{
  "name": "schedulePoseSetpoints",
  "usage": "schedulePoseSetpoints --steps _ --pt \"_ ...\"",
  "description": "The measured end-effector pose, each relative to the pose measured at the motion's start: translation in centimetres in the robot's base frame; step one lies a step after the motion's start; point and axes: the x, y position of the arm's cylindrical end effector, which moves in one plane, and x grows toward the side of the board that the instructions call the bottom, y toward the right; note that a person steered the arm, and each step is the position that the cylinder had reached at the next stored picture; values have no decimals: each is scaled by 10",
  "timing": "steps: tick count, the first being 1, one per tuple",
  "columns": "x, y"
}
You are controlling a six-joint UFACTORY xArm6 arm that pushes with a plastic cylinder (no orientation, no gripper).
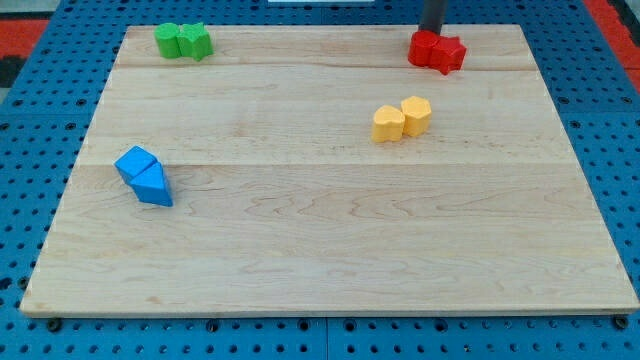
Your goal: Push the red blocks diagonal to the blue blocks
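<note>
Two red blocks sit touching each other near the view's top right of the wooden board; their shapes are hard to make out. My tip comes down from the view's top edge and stands right behind the left red block, touching or nearly touching its far side. Two blue blocks, a cube-like one and a wedge-like one, lie together at the view's left, about mid-height. The red pair is far to the right of and above the blue pair.
Two green blocks lie together at the view's top left. Two yellow blocks lie together below the red pair, right of centre. A blue pegboard surrounds the board.
</note>
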Motion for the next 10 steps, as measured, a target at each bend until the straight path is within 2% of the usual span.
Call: schedulePoseSetpoints --steps 1,2,3,5,7,8,10 --pt "10 11" --pt "34 55" --pt "64 64" --pt "66 26" --pt "58 71" --pt "31 126" --pt "26 130"
